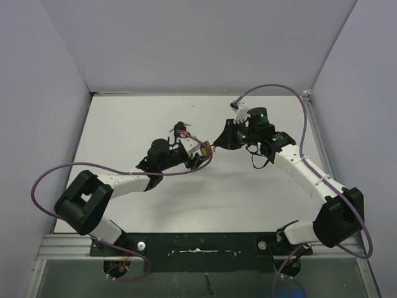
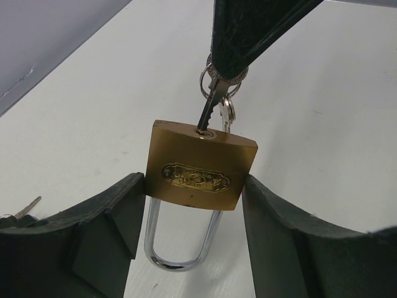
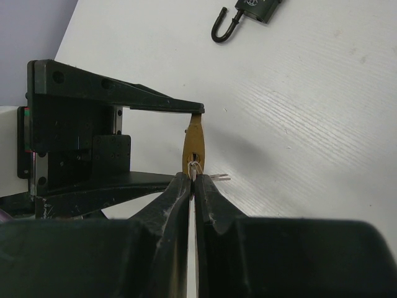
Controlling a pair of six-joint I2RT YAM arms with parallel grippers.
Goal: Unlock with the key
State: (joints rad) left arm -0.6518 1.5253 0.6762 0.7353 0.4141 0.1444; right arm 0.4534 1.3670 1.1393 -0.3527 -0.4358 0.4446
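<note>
A brass padlock point(image 2: 197, 172) hangs with its steel shackle point(image 2: 181, 259) pointing down toward the table, both legs seated in the body. My left gripper point(image 2: 192, 197) is shut on the padlock's two sides, and the top view shows the padlock point(image 1: 203, 149) held above the table. A silver key point(image 2: 211, 102) on a ring has its tip in the keyhole at the top of the body. My right gripper point(image 3: 193, 180) is shut on the key's head, right behind the padlock's narrow edge point(image 3: 194, 144). A spare key point(image 3: 217, 178) sticks out sideways from the ring.
A black padlock point(image 3: 255, 9) with a dark shackle lies on the white table point(image 1: 260, 205) beyond the grippers. Another small key point(image 2: 28, 207) lies on the table by my left finger. Grey walls close in the table on three sides.
</note>
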